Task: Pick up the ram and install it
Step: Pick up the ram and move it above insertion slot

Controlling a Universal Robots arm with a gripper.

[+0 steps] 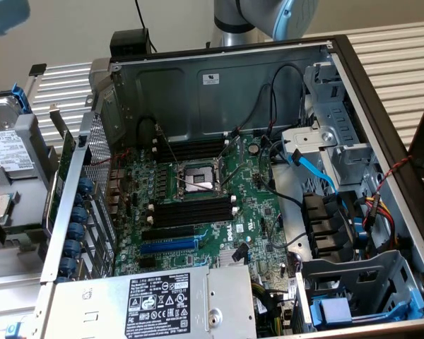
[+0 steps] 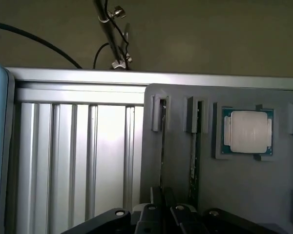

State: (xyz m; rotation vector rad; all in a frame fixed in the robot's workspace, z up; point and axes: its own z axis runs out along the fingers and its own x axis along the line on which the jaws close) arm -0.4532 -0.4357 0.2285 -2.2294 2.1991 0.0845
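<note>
On the wrist camera you've got the ribbed aluminium table (image 2: 78, 156), then the grey tray (image 2: 234, 195). Your gripper (image 2: 162, 196) is pinched closed on the end of the ram (image 2: 162, 146), which stands on edge in its tray slot. A second stick (image 2: 193, 156) stands in the next slot, between the ram and the processor (image 2: 247, 130). In the exterior view, the black memory slots (image 1: 194, 212) lie empty on the motherboard (image 1: 258, 201).

Exterior view was evenly, softly lit, without harsh glare; the case (image 1: 219, 85) walls threw shade across the board (image 1: 212, 205). Wrist view was dimmer: the wall (image 2: 210, 34) read murky brown, the rails (image 2: 107, 141) carried bright glare, and detail was slightly soft.
</note>
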